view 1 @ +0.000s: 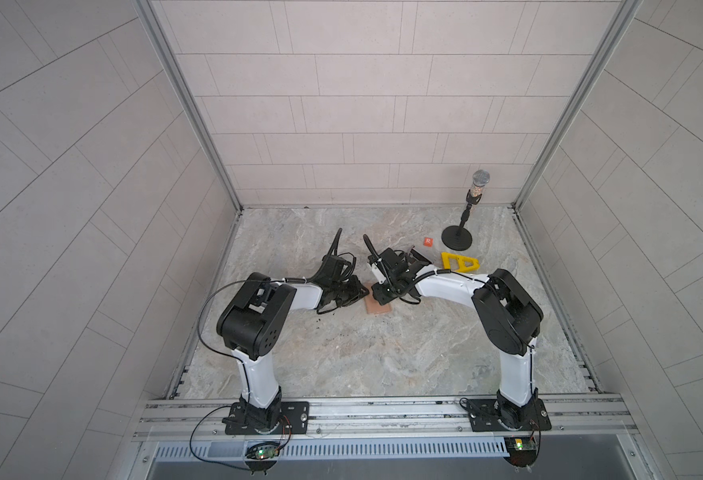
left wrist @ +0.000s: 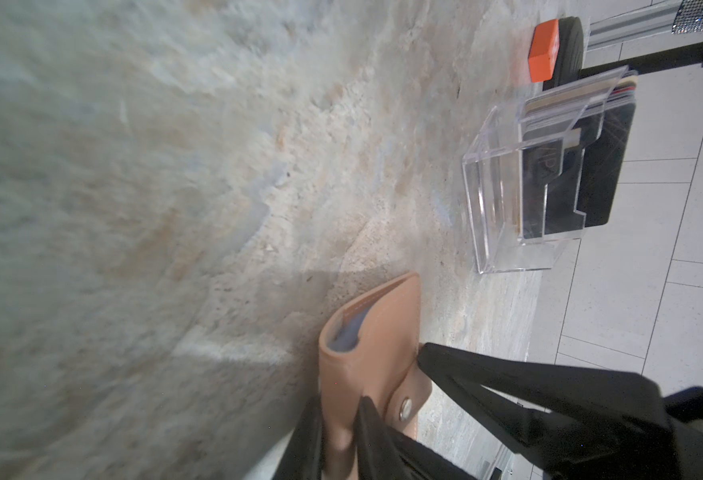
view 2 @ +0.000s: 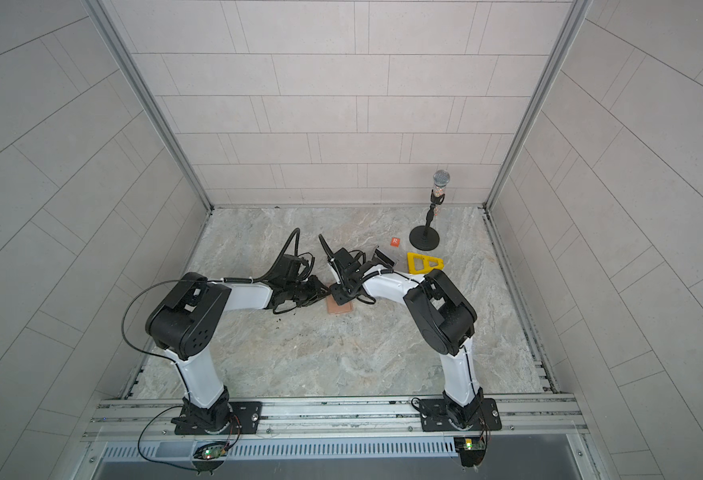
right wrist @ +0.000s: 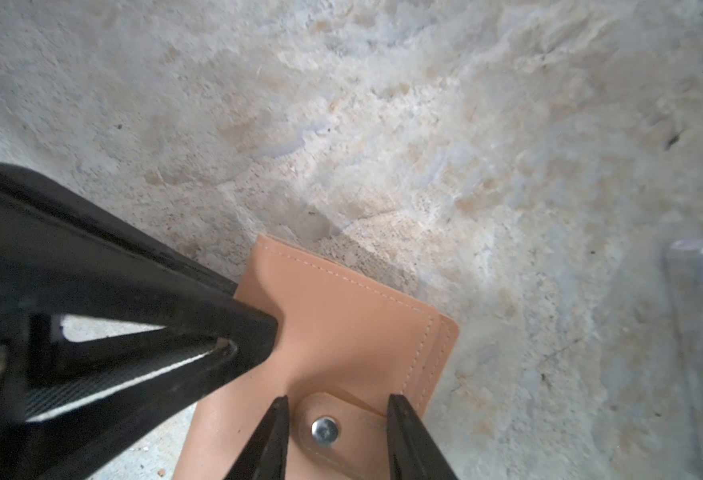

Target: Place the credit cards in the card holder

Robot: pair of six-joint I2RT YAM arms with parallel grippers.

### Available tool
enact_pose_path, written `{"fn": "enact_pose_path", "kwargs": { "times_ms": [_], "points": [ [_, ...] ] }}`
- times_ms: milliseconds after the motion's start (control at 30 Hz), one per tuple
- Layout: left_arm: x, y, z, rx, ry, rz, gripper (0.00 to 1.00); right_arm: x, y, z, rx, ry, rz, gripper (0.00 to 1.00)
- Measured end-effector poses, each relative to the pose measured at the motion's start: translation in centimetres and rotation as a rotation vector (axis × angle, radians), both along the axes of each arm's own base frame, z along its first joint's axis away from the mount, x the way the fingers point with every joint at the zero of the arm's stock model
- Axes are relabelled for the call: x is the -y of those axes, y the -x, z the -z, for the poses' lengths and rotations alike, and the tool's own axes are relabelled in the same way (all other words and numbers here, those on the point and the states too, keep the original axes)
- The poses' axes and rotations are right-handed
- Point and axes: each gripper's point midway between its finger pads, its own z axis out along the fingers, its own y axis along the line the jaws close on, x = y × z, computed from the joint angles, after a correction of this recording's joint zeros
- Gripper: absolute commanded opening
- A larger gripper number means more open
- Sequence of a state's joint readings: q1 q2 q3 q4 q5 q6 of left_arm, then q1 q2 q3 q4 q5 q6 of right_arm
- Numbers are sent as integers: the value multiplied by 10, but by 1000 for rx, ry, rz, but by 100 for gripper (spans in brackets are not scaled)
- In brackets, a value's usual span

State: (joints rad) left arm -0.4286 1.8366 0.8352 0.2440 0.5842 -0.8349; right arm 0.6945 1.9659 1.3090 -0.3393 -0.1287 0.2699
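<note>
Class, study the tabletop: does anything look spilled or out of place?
Yes. Small dark specks lie scattered on the table, left of the wallet in both top views, like spilled crumbs. Nothing else looks askew.

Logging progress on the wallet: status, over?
Left fingers pinch wallet edge. Right fingers open astride snap tab. Wallet folded on table; cards in stand. Nothing in the way.

Left hand [left wrist: 340, 405] tight-seeming, right hand [right wrist: 338, 400] ajar
</note>
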Motion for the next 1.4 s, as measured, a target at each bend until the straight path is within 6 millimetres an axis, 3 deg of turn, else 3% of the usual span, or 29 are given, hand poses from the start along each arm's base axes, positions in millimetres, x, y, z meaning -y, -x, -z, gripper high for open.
{"fn": "enact_pose_path", "kwargs": {
  "times_ms": [433, 833, 933, 1267, 1400],
  "points": [
    [0, 1, 1, -1, 1, -3, 18, -2, 0, 3, 73, 79, 9, 30],
    [0, 2, 1, 4, -4, 7, 16, 0, -1, 0, 137, 99, 23, 9],
    [1, 3, 0, 8, -6, 19, 16, 1, -1, -3, 148, 96, 31, 0],
    [6, 12, -1, 13, -17, 66, 14, 13, 10, -10, 142, 105, 47, 0],
    [2, 15, 2, 0, -35, 71, 13, 36, 13, -14, 152, 172, 84, 0]
  ]
}}
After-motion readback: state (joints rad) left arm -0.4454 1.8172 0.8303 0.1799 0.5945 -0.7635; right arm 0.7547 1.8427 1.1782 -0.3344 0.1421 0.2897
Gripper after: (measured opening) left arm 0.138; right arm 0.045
